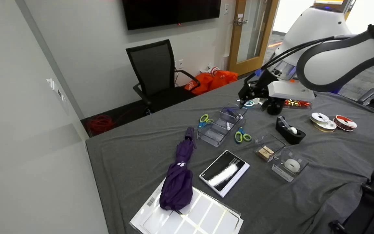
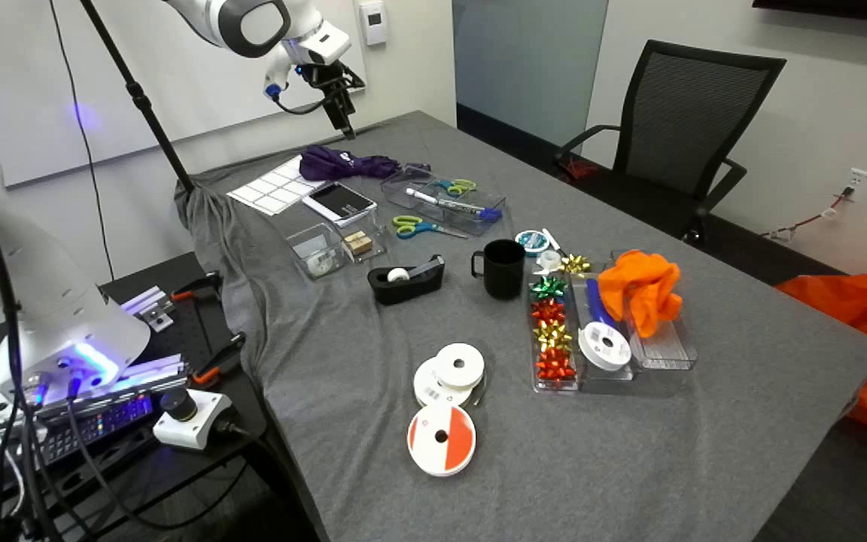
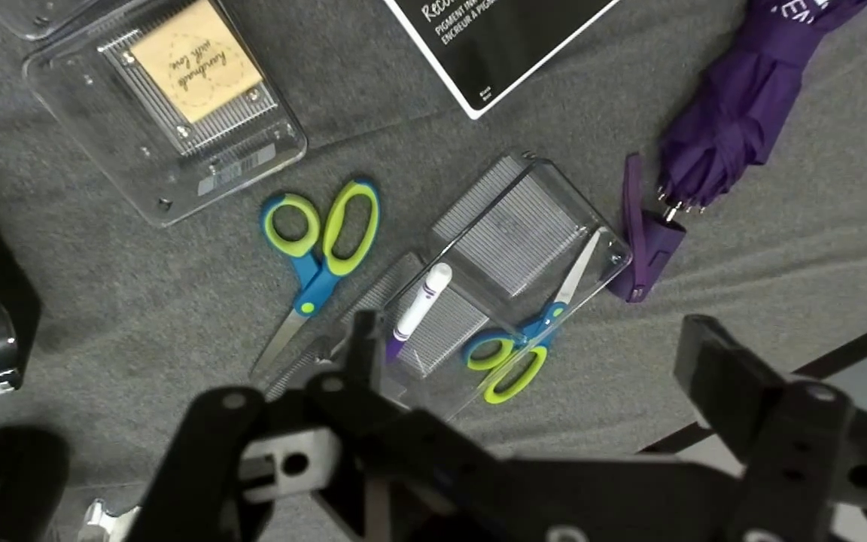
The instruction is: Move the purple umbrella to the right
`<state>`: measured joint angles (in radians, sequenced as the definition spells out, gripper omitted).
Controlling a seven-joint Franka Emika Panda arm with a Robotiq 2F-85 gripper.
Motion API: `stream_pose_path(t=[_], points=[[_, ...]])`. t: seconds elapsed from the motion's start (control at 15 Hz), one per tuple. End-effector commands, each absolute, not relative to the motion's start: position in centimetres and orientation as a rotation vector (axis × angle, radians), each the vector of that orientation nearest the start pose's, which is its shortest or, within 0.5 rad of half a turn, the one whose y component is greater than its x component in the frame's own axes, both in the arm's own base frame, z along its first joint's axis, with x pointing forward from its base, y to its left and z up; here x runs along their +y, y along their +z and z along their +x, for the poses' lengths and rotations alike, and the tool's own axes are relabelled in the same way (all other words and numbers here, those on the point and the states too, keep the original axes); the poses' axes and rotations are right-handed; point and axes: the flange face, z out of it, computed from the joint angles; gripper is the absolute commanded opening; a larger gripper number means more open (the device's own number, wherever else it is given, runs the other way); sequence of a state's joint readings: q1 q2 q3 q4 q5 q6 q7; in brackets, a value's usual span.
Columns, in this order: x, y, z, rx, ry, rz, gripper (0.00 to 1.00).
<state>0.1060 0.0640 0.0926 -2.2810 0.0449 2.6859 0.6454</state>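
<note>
The purple umbrella lies folded on the grey cloth, and it also shows in an exterior view. Its wide end rests on white ruled sheets, and its handle points toward a clear divided tray. In the wrist view the umbrella is at the upper right, cut off by the frame edge, with its handle beside the tray's corner. My gripper is open with nothing between its fingers. It is in the air above the table, apart from the umbrella, and shows in both exterior views.
A black-topped box lies beside the umbrella. Scissors lie by the divided tray; another pair shows at its far side. Two small clear trays, a tape dispenser, a black mug and ribbon spools stand farther off.
</note>
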Motion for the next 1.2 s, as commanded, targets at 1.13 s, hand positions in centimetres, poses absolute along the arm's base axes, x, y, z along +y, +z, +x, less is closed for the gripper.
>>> stream_pose_path(t=[1.13], points=[[25.0,24.3,69.3,1.030,-0.199,-2.761,1.00]])
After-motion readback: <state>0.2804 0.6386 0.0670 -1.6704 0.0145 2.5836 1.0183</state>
